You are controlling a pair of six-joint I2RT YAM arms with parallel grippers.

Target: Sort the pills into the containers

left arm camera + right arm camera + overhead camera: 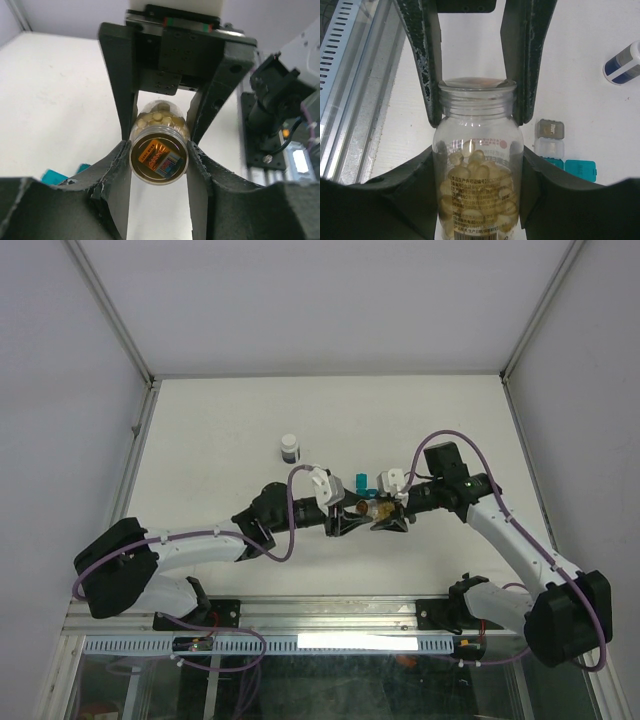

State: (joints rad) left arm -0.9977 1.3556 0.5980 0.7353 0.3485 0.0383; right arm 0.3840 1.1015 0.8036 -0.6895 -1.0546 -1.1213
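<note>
While left gripper point(159, 165) and right gripper point(477, 180) clamp the pill bottle point(477, 130), containers point(550, 137) and vial point(289, 450) lie beyond.

a white counter point(220, 430) with pale walls on three sides. a small dark vial point(289, 450) with a white cap stands upright, a little left of centre. a metal rail point(330, 612) runs along the near edge.
</note>
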